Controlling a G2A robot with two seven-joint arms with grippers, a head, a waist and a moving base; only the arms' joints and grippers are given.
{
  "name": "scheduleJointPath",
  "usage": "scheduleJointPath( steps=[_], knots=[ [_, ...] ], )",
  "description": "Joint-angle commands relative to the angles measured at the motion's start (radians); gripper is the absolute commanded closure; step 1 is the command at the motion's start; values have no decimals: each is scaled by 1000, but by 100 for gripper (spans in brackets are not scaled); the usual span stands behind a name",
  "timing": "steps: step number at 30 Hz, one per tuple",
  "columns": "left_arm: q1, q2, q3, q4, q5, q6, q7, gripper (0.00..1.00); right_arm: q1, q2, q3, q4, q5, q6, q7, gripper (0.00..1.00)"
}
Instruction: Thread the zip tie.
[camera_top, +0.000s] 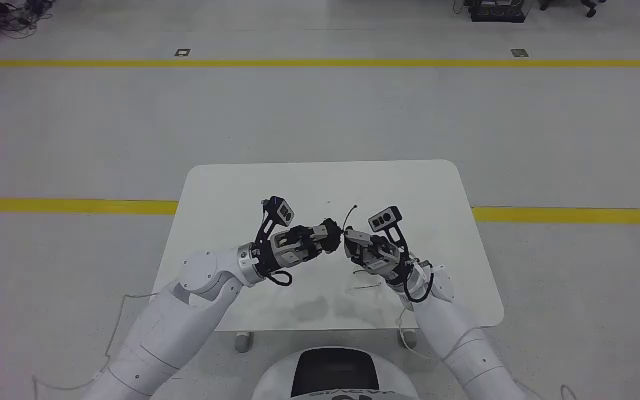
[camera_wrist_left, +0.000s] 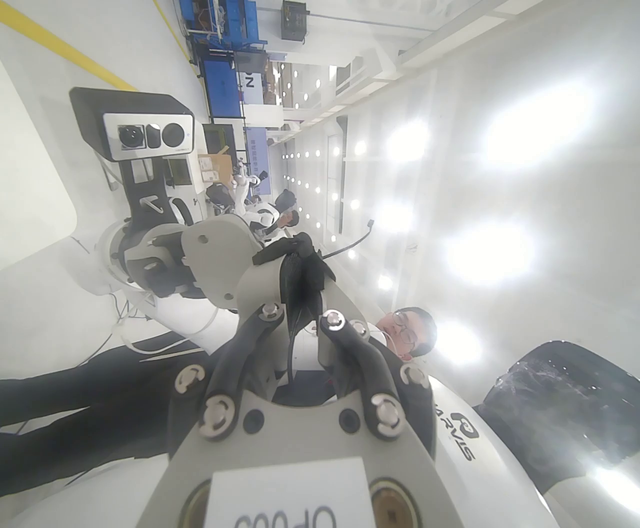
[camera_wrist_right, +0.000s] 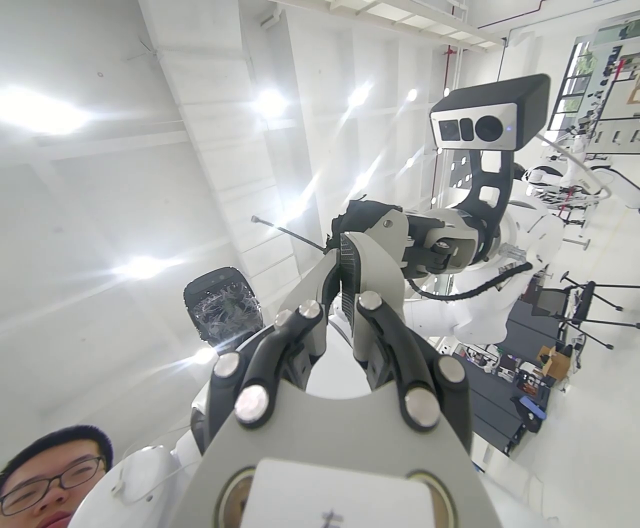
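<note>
Both arms were raised over the middle of the white rounded-corner desk (camera_top: 240, 190), with their tips touching nose to nose. The left arm (camera_top: 215, 272) extended in from the robot's left side and the right arm (camera_top: 450, 310) from its right.

Left jaws: pressed together, pinching the thin black plastic zip tie (camera_wrist_left: 350, 245) at the tips.
Right jaws: also pressed together, pinching the same tie right where they met the left ones. That made 2 grips on 1 tie, with practically no gap between them.

The tie was held in the air at the meeting point, off the desk. In the top view, 1 free length of the zip tie (camera_top: 350, 215) stuck out beyond the pinch point as a thin curved line. In the left wrist view the zip tie (camera_wrist_right: 290, 232) ended in a small blocky head.

In the left wrist view a thin black strand also ran back between the left fingers (camera_wrist_left: 260, 295) toward the palm. I could not tell whether it was part of the tie.

Each wrist carried a black-and-silver camera module: left one (camera_top: 281, 209), right one (camera_top: 385, 218).

Around the desk was pale grey floor (camera_top: 100, 130) with 2 yellow stripes. The near stripe (camera_top: 80, 205) passed behind the desk and the far stripe (camera_top: 300, 63) lay beyond it.
</note>
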Motion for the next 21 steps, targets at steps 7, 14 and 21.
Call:
scheduleJointPath(
  steps=[7,14,21],
  knots=[
    [0,0,0,0,0,0,0,100,-8,-1,10,-3,-20,0,-10,100],
    [0,0,0,0,0,0,0,100,-16,0,20,-6,-41,0,-23,100],
    [0,0,0,0,0,0,0,100,-24,0,29,-2,-52,0,-38,100]
  ],
)
